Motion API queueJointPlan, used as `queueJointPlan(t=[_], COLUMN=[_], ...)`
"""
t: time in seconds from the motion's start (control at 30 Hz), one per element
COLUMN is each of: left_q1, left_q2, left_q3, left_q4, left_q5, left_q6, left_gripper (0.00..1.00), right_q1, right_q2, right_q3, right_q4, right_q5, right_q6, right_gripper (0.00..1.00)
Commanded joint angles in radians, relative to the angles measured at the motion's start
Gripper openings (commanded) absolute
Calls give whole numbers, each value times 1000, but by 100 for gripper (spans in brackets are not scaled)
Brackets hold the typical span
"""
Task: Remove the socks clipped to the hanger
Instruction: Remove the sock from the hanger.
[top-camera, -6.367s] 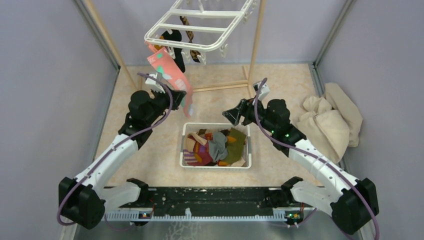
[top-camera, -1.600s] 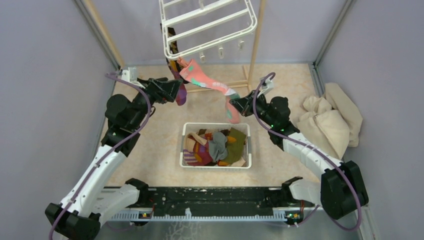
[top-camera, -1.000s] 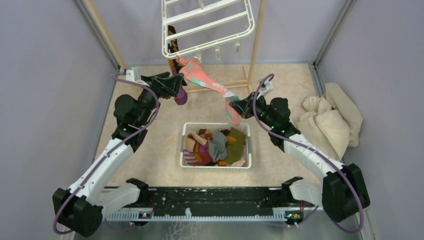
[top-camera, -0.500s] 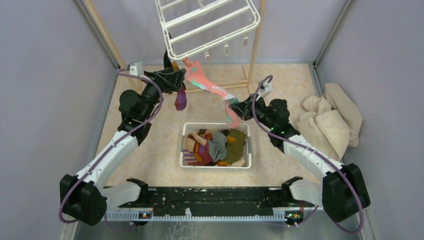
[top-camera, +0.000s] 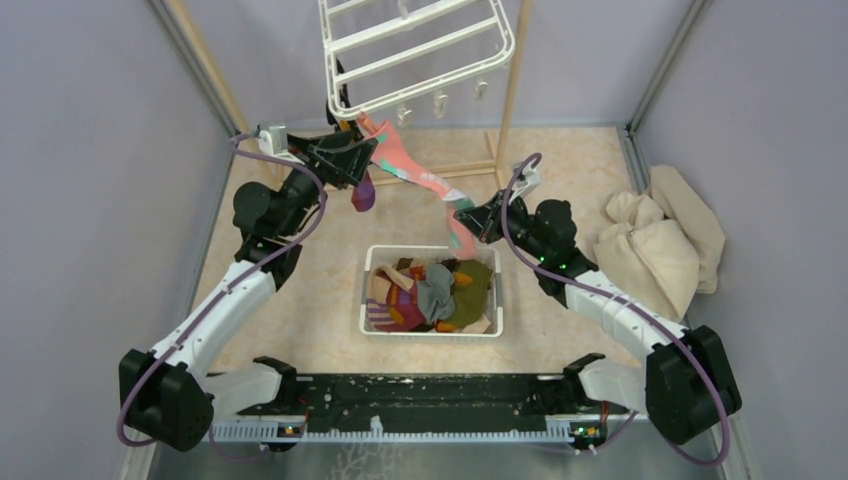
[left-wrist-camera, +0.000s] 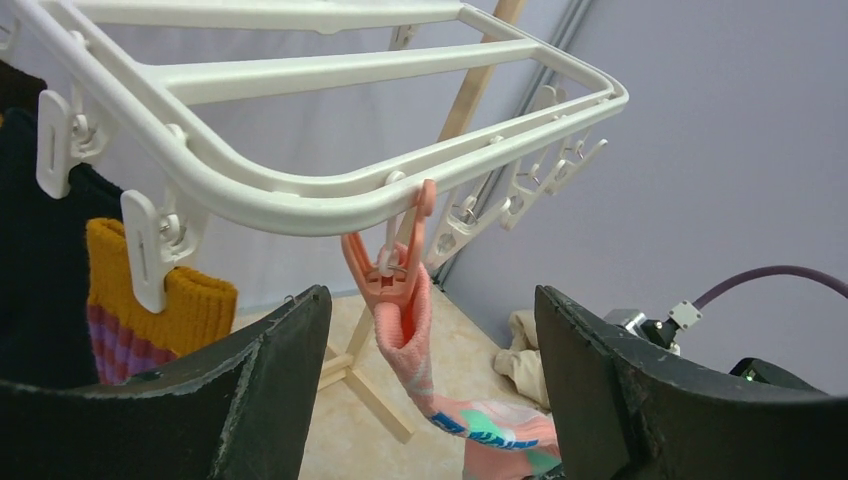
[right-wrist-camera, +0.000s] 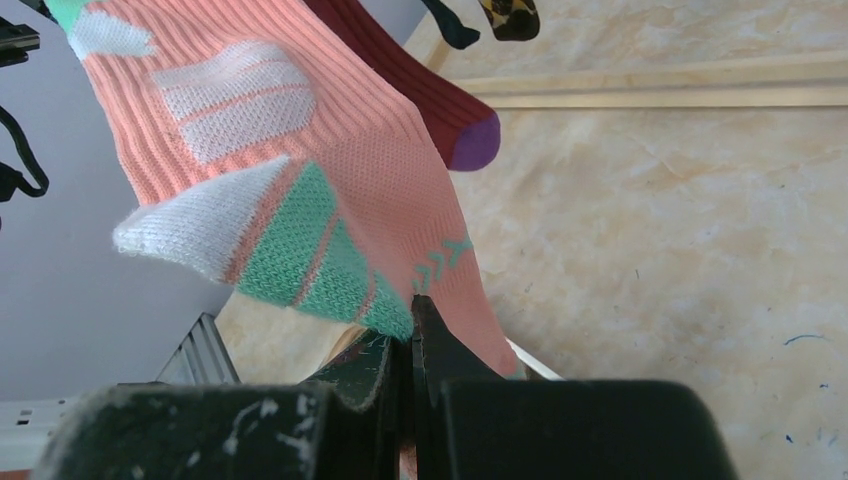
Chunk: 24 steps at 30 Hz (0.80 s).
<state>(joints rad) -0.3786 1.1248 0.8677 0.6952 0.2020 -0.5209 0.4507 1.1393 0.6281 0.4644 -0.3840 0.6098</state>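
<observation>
The white hanger hangs tilted at the back, and its rim fills the top of the left wrist view. A pink sock with mint patches stretches from a pink clip on that rim down to my right gripper. The right gripper is shut on the sock's foot. My left gripper is open, its jaws either side of the clip and the sock cuff without touching. A black sock, a mustard cuff and a maroon sock with a purple toe also hang clipped.
A white slotted basket holding several socks stands on the floor between the arms. A beige cloth heap lies at the right wall. The wooden rack's pole rises behind the hanger, with its foot bars on the floor.
The hanger has swung a little. My left gripper has shifted right toward the pink clip and its jaws have narrowed slightly. The right gripper keeps its hold on the pink sock.
</observation>
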Motion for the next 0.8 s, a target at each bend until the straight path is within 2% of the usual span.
queueJointPlan(t=[0.0,0.43,0.63,0.77], left_q1=[4,5,20,66], left_q2=[15,74,66,108], left_q3=[39,56,37,40], left_q4=[67,69,70,130], left_q5=[43,-11,-42,26], left_q6=[59,120,112,59], left_gripper=[79,74,77,79], right_q1=[17,19,19,19], right_q2=[-17,-13,-4,3], right_q3=[7,15,18,20], right_q4=[65,57,56,58], right_q5=[4,-6,-8,-13], right_q6=[-8,-19,-25,-27], right_gripper=[0,0,0,0])
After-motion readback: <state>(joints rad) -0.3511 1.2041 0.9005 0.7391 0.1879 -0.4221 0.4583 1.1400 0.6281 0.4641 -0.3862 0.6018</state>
